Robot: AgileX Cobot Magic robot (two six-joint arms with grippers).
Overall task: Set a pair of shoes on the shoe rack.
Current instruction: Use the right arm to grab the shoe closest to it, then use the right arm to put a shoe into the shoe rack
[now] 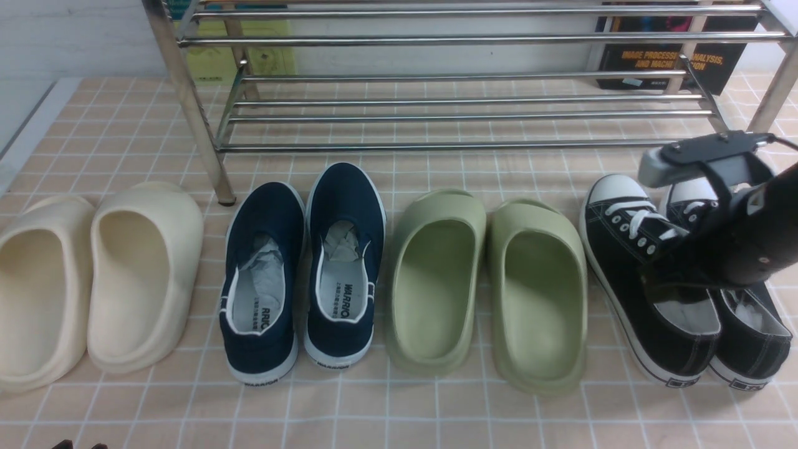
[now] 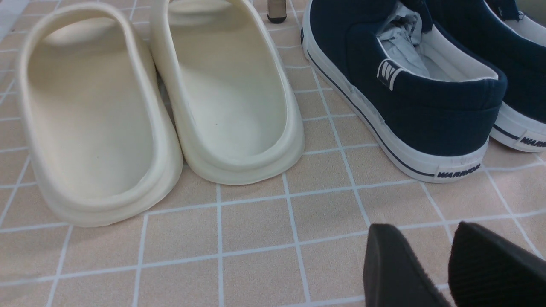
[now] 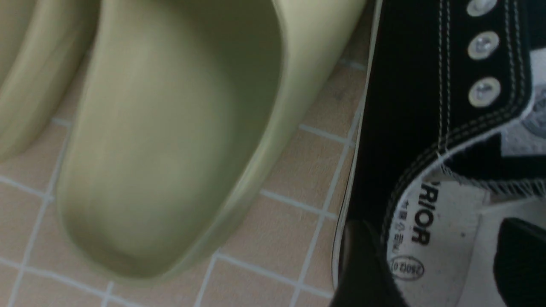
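- The table (image 1: 399, 411) has a peach tile pattern with white grid lines. A white wall (image 1: 75, 37) rises behind it at 12 o'clock.
- A yellow-green book (image 1: 268, 59) and a black book (image 1: 717, 62) lean against that wall, behind the rack (image 1: 436, 148).
- The chrome rack stands at 12 o'clock, with its long rails running from 9 to 3 o'clock.
- In front of it is a row of cream slippers (image 1: 143, 274), navy slip-ons (image 1: 346, 199), green slippers (image 1: 439, 206) and black sneakers (image 1: 629, 274).
- The black sneakers sit on the table at the 3 o'clock end of the row, side by side, not on the rack.
- Their white toe caps face the rack. Each long axis runs roughly from 11 o'clock at the toe to 5 o'clock at the heel.
- The right arm (image 1: 748, 243) reaches over the pair.
- The right claw (image 3: 435, 238) is spread apart, one finger outside the sneaker's side wall and the other inside over the insole.
- The left claw (image 2: 422, 238) hangs above bare table near the navy slip-ons, its fingers slightly apart with nothing between them.
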